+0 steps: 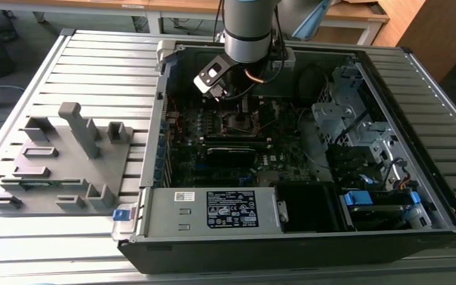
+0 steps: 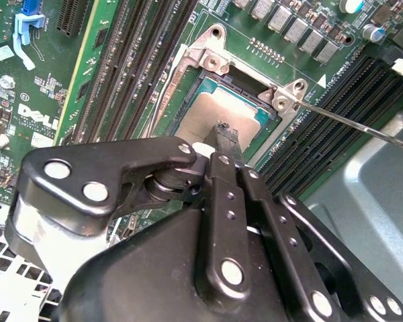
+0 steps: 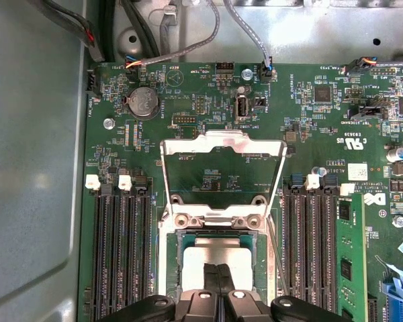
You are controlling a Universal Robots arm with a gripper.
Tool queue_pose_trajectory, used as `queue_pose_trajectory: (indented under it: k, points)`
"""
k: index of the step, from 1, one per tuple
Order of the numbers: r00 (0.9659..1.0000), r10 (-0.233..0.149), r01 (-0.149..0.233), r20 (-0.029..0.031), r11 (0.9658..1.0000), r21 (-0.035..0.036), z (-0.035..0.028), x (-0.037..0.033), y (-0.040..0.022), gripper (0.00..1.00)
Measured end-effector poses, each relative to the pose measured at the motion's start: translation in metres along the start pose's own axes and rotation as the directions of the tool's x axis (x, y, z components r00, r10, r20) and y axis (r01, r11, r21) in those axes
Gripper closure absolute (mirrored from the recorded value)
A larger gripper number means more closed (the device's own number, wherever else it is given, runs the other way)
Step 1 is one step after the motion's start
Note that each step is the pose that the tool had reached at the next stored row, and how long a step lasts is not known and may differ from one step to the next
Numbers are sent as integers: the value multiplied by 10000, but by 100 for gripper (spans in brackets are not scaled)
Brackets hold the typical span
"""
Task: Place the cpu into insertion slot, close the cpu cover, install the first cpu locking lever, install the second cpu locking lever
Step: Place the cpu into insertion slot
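Observation:
The cpu (image 3: 215,253) (image 2: 218,111), a grey-silver square, lies flat inside the insertion slot (image 3: 174,263) (image 2: 196,86) on the green motherboard. My gripper (image 3: 217,274) (image 2: 226,134) is shut, its two black fingers pressed together with their tips right over the chip's top, seemingly touching it. The cpu cover (image 3: 221,139), a silver frame with a big window, is swung open and laid back from its hinge beyond the socket. One thin locking lever (image 2: 363,127) (image 3: 277,251) sticks out free beside the socket. In the exterior view the gripper (image 1: 236,104) hangs over the socket (image 1: 240,123) inside the case.
Black memory slots (image 3: 121,248) (image 3: 309,248) flank the socket on both sides. Cables (image 3: 188,47) run along the case wall behind the board. A power supply (image 1: 212,211) and drive cage (image 1: 347,113) crowd the case. A grey fixture block (image 1: 62,160) stands at the exterior view's left.

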State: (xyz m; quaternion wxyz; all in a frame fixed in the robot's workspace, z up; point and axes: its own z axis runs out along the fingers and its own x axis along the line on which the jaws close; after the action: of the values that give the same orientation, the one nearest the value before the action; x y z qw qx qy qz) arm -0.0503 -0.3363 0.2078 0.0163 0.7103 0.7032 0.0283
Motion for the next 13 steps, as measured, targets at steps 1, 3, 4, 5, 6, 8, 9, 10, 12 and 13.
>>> queue_pose_trajectory:
  k: [1, 3, 4, 5, 6, 8, 9, 10, 12, 13]
  points:
    - [10000, 0, 0, 0, 10000, 0, 0, 0, 0, 89]
    - [10000, 0, 0, 0, 10000, 0, 0, 0, 0, 89]
    - [10000, 0, 0, 0, 10000, 0, 0, 0, 0, 89]
    - [10000, 0, 0, 0, 10000, 0, 0, 0, 0, 89]
    - [10000, 0, 0, 0, 10000, 0, -1, 0, 0, 89]
    - [10000, -1, 1, 1, 10000, 17, -1, 0, 0, 89]
    - [10000, 0, 0, 2, 10000, 70, -1, 0, 0, 89]
    - [10000, 2, -2, 4, 9999, 151, 0, 0, 0, 89]
    - [10000, 4, -4, 5, 9999, 164, 0, 0, 0, 89]
    - [10000, 4, -4, 5, 9999, 166, 0, 0, 0, 89]
